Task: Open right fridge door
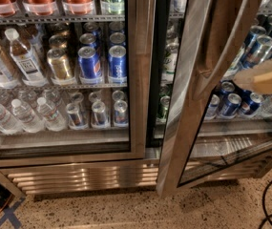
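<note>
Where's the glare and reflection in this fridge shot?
In the camera view, a brown reflection lies on the steel frame of the open right fridge door. Bright streaks glare off the bottom grille. The end effector, at the picture's right edge, looks pale and evenly lit.
</note>
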Tool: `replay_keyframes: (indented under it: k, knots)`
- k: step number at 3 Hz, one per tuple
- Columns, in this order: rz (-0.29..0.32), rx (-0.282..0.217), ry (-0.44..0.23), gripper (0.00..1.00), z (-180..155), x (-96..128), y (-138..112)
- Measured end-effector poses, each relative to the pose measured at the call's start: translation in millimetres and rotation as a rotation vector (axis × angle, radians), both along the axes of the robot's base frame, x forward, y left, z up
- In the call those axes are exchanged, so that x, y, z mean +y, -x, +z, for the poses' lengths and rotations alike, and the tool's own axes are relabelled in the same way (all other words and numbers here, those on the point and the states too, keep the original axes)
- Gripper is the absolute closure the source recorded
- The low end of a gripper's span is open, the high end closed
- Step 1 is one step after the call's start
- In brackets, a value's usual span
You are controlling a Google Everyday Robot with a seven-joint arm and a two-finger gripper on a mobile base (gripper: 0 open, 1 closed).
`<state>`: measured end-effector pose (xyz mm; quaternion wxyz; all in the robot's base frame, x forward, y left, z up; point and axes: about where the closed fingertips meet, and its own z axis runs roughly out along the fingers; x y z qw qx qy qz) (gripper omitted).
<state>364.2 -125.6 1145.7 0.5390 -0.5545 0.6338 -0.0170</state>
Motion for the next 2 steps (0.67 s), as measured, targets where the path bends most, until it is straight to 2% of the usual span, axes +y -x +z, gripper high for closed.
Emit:
replay_keyframes:
  k: [2]
  knots:
    - [-0.001, 0.0, 0.0, 0.0, 0.4, -0.5, 0.6]
